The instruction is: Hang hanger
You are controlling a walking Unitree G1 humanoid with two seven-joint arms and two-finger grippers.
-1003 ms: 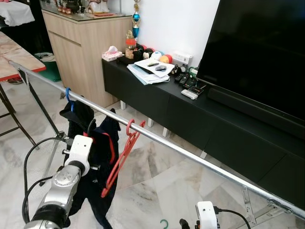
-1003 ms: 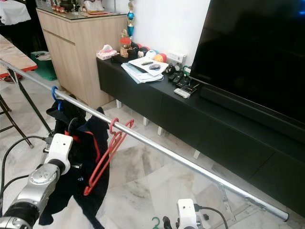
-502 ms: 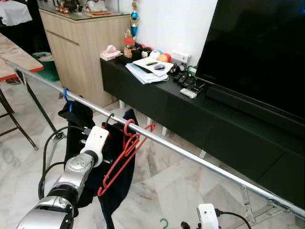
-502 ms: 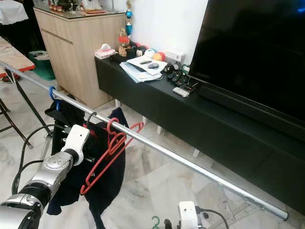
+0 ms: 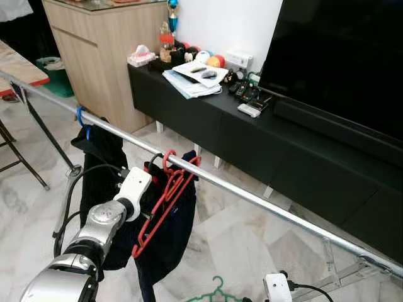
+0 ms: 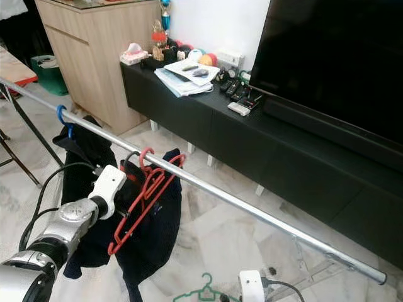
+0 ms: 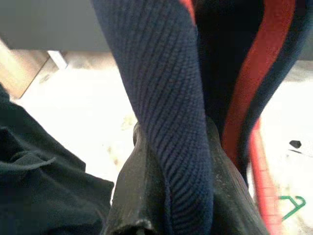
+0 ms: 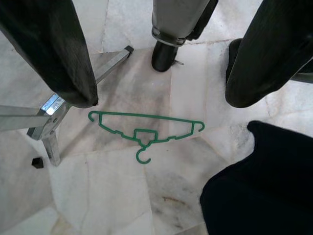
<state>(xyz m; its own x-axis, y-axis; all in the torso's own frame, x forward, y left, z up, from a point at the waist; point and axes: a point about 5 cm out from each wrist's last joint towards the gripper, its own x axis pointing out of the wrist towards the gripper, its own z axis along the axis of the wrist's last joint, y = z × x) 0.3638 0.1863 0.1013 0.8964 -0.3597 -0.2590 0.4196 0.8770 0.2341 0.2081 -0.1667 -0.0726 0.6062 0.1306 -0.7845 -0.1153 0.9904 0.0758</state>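
Observation:
A silver rail [image 5: 252, 196] crosses the room at a slant. Red hangers [image 5: 165, 189] hook over it. Right beside them hangs a navy garment with red trim [image 5: 169, 236], and a thin black hook [image 6: 132, 155] rises from it to the rail. My left gripper [image 7: 178, 196] is shut on a fold of that garment, one black finger [image 7: 134, 191] on each side. My left arm [image 5: 107, 217] reaches up to it from below. A green hanger [image 8: 145, 131] lies flat on the marble floor under my right gripper [image 8: 162, 102], which hangs open low down.
Further left on the rail a blue hook [image 5: 79, 116] carries a dark garment [image 5: 101, 157]. A black TV console [image 5: 264, 148] with papers and remotes, a large TV [image 5: 340, 63] and a wooden cabinet [image 5: 94, 44] stand behind. The rack's foot [image 8: 46, 129] is near the green hanger.
My left arm has slid the navy garment right along the rail, up against the red hangers. The camera has tipped down, so the green hanger shows more.

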